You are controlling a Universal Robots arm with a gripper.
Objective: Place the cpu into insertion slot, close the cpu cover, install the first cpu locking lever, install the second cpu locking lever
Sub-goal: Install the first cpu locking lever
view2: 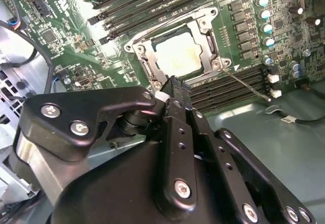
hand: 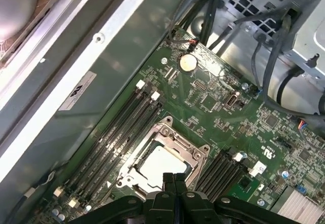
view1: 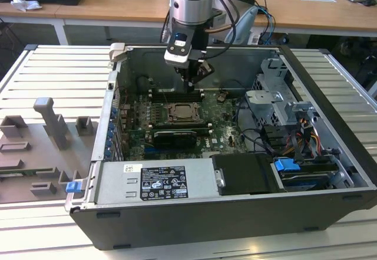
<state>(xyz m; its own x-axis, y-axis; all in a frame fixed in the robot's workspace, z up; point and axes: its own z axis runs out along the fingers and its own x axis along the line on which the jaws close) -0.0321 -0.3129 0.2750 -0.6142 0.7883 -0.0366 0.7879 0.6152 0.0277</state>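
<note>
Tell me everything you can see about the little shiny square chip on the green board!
The chip is a flat square with a plain, pale silvery metal top. It lies flat, set into the green board, beside long black slots. A silver metal frame sits around it and over its edges, so its middle shows through the window. The shut gripper hovers near one edge of the frame.

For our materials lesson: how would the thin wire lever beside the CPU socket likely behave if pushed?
The locking lever looks like a slim bare metal rod, so probably springy rather than floppy. Its smooth, narrow surface might let whatever pushes it slip off.
</note>
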